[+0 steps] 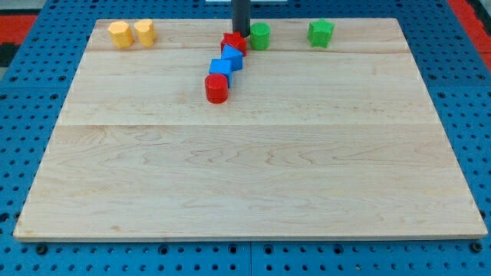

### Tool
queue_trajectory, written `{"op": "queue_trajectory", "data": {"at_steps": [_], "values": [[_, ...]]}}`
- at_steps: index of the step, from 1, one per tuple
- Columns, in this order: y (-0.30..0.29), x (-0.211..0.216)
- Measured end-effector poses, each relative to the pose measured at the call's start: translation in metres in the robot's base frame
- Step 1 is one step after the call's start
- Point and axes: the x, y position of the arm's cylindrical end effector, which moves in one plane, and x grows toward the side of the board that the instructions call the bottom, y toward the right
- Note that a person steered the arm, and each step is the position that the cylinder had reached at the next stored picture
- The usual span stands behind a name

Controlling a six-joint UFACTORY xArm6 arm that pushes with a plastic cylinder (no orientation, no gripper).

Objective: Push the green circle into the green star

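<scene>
Nearest the camera lies the bare wooden board. Farther back, a red cylinder, two blue blocks and a red star run in a diagonal chain. My tip is a plain rod with nothing to open or close; it stands at the far edge, between the red star and the green circle, just left of the circle. The green star sits well apart to the right, so the push is not yet done. Two yellow blocks rest far left.
</scene>
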Motion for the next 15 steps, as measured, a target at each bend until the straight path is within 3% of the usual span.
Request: {"op": "queue_trajectory", "data": {"at_steps": [2, 4, 7, 9, 11, 12, 15], "values": [[0.014, 0.003], [0.017, 0.032], [0.066, 0.020], [0.003, -0.017], [0.026, -0.022], [0.065, -0.023], [0.070, -0.022]]}}
